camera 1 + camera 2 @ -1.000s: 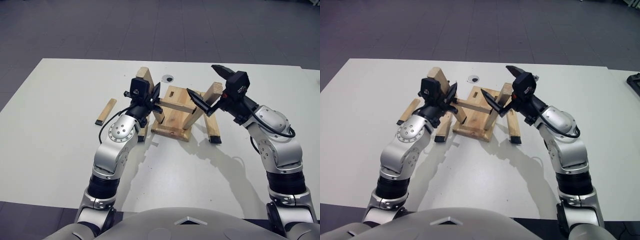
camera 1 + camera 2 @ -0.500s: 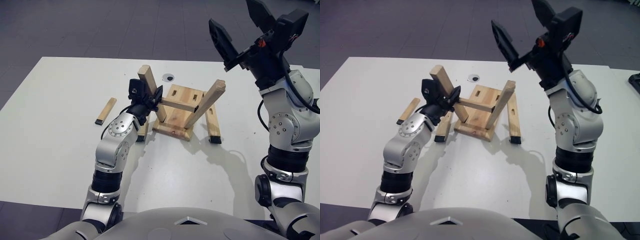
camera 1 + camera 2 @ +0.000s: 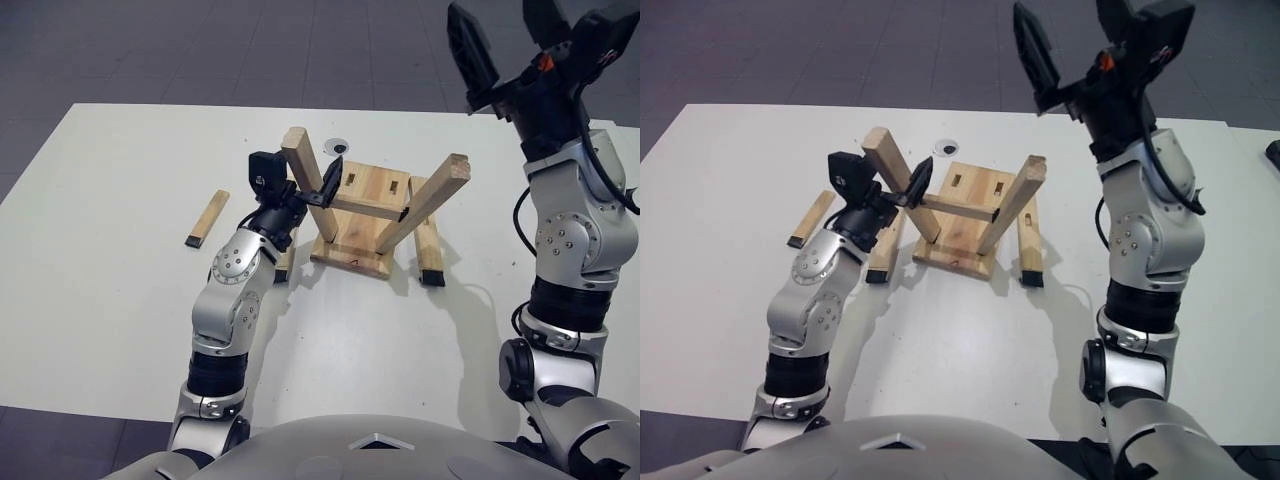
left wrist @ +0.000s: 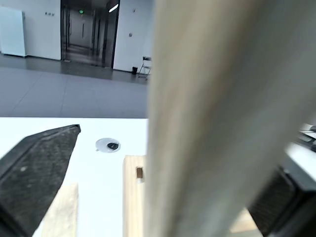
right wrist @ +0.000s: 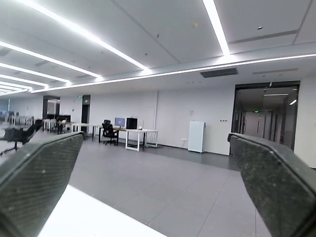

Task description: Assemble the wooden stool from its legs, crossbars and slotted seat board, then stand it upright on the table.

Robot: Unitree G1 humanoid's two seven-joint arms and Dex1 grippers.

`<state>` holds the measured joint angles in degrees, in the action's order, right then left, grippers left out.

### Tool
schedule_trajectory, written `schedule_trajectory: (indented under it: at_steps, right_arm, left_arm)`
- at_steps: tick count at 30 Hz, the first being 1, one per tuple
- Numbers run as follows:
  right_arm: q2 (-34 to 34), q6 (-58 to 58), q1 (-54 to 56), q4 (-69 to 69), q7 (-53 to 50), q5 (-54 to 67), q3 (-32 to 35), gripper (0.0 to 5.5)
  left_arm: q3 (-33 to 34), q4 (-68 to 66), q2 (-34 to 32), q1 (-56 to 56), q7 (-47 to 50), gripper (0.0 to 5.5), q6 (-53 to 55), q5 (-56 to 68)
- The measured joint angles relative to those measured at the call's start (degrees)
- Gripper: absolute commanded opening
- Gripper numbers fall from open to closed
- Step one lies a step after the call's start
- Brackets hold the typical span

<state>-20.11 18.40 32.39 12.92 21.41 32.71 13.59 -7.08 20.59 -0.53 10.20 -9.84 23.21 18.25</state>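
A short wooden piece [image 3: 207, 218] with a dark tip is seen lying flat on the tabletop [image 3: 100, 280], toward the far left corner and well apart from the rest.

The left gripper [image 3: 312, 188] is found next, near the middle of the far edge. Its jaws are held open around the left leg [image 3: 298, 158] of the stool. In the left wrist view a strip of white tabletop is seen between one dark finger [image 4: 34, 173] and the leg. It cannot be told if the other finger touches the wood. Another wooden piece [image 3: 283, 264] is seen lying flat just below the left arm.

The seat board [image 3: 362, 222] is laid flat on the tabletop, near the middle of the far edge, with its slots turned up. Two legs are stuck in it and are tilted apart, one to each side. The right leg [image 3: 430, 195] is leaned toward the right edge. The two legs are joined by a thin crossbar [image 3: 365, 208]. A small round hole [image 3: 338, 150] in the tabletop is seen just behind the board.

One more leg [image 3: 429, 250] with a dark tip is laid flat just beside the board, on its right.

The right gripper [image 3: 500, 40] is held high in the air over the far right part of the tabletop. Its jaws are spread wide and nothing is held in them.
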Motion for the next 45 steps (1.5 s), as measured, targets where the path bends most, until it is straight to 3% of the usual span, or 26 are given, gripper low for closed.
schedule_trajectory:
  at_steps: [22,31,39,42,45]
  right_arm:
    - [0.47,-1.63,1.06,-6.85,-1.97,-0.51,1.65,5.4]
    - [0.94,-1.93,0.92,-7.89,-2.63,0.02,3.07,5.4]
    - [1.03,-2.37,0.79,-7.78,-3.8,0.13,3.95,5.4]
    - [1.1,-2.37,0.65,-7.37,-4.75,0.21,4.66,5.4]
    - [1.24,-2.39,0.57,-7.48,-5.15,0.19,4.78,5.4]
  left_arm:
    - [-4.65,4.78,-0.08,1.49,-4.28,5.38,1.53,2.19]
    - [6.43,10.46,-0.23,14.45,-0.66,5.38,4.76,10.37]
    - [16.54,-2.54,-4.83,39.92,0.56,5.38,1.5,12.83]
    - [11.69,-4.58,-8.66,38.53,-0.25,5.38,7.04,9.89]
    - [2.76,-4.95,-9.27,25.54,-1.69,5.38,11.39,7.79]
